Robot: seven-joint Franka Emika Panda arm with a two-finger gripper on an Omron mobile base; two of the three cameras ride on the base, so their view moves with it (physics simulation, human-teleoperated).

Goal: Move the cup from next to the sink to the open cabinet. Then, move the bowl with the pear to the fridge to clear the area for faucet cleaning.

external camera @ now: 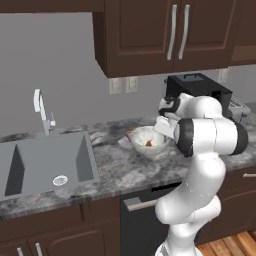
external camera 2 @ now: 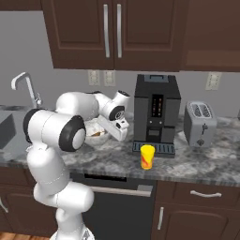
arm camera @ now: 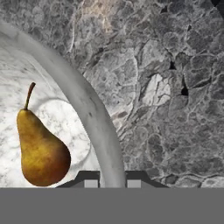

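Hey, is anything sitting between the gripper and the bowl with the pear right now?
Nothing visible. In the hand view the gripper is shut on the bowl rim, one finger inside and one outside. The pear lies inside the bowl, off to the side of the fingers.

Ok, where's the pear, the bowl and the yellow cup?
pear [arm camera: 41, 151], hand view, on its fat brown belly.
bowl [arm camera: 94, 116], hand view, on its grey rim.
yellow cup [external camera 2: 147, 157], right base view, on its side wall.
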